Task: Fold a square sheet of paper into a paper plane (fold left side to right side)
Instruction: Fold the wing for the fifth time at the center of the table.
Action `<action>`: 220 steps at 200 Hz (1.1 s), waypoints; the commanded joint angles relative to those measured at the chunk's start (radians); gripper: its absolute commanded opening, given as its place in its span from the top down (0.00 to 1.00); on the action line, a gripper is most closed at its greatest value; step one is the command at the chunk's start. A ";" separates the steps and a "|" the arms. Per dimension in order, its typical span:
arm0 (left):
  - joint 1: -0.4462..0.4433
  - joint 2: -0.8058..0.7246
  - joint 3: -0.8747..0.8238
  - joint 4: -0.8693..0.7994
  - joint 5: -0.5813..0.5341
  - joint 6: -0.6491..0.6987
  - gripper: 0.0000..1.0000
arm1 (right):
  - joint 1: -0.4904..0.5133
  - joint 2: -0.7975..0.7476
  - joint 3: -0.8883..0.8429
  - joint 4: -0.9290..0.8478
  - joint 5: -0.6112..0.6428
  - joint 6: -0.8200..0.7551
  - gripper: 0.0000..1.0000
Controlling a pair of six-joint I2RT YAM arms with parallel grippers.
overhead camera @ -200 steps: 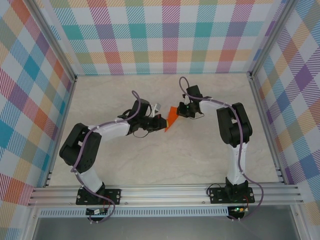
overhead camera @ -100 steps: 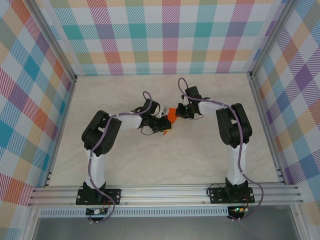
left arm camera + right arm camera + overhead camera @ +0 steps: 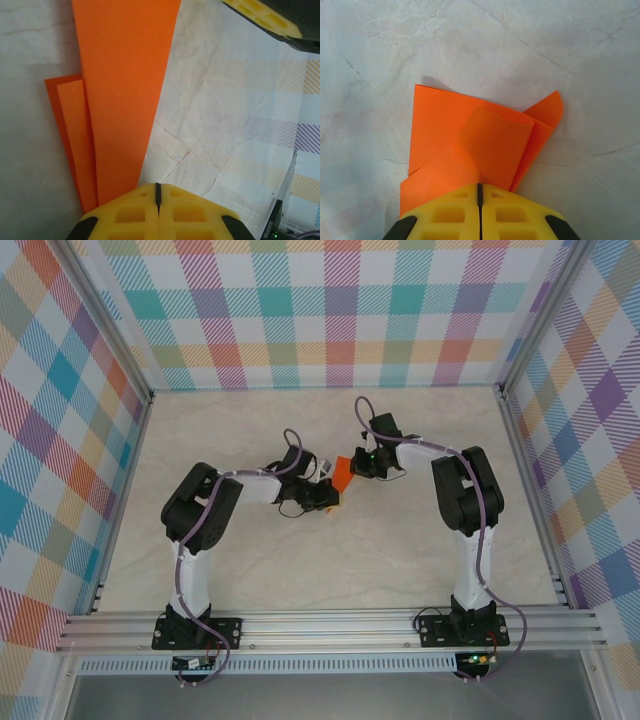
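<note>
The square sheet of paper [image 3: 343, 472] lies partly folded at mid-table between my two grippers. In the right wrist view the orange sheet [image 3: 490, 140] shows several layers, and a curled flap rises into the seam of my right gripper [image 3: 479, 187], which is shut on it. In the left wrist view a long folded strip of the sheet [image 3: 125, 75] runs under the left finger of my left gripper [image 3: 158, 187], whose jaws are shut; nothing shows in their seam. From above, the left gripper [image 3: 328, 494] sits at the sheet's near-left edge and the right gripper [image 3: 360, 462] at its far-right edge.
The pale marbled tabletop [image 3: 420, 540] surrounds the sheet. Plaid walls close the back and sides, and an aluminium rail [image 3: 330, 625] runs along the front. A yellow finger of the right gripper [image 3: 265, 15] shows at the top right of the left wrist view.
The left arm has drawn its elbow in and its gripper has moved up against the sheet. The sheet has dropped from a raised slanting strip to a smaller, flatter folded patch.
</note>
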 commanded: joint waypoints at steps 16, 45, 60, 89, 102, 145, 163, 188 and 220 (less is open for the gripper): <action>0.004 -0.053 -0.118 -0.060 -0.021 0.012 1.00 | 0.008 0.032 -0.002 -0.108 0.029 -0.015 0.94; 0.004 -0.107 -0.207 -0.020 -0.011 -0.006 1.00 | 0.008 0.033 0.000 -0.107 0.023 -0.016 0.94; 0.003 -0.137 -0.249 -0.001 -0.004 -0.019 1.00 | 0.008 0.033 -0.001 -0.106 0.019 -0.016 0.94; 0.004 -0.213 -0.281 -0.013 -0.003 -0.019 1.00 | 0.008 0.035 -0.001 -0.103 0.010 -0.016 0.94; 0.008 -0.248 -0.274 -0.025 0.002 -0.018 1.00 | 0.009 0.033 -0.001 -0.099 0.002 -0.016 0.94; 0.015 -0.233 -0.116 -0.101 0.028 0.009 1.00 | 0.014 0.031 0.000 -0.102 -0.003 -0.016 0.93; 0.015 -0.175 -0.037 -0.115 0.031 0.013 1.00 | 0.015 0.029 0.000 -0.101 -0.003 -0.014 0.93; 0.015 -0.097 0.039 -0.138 -0.011 0.030 1.00 | 0.018 0.030 0.000 -0.102 -0.006 -0.013 0.93; 0.016 -0.020 0.074 -0.149 -0.034 0.034 1.00 | 0.020 0.028 0.005 -0.104 -0.016 -0.015 0.93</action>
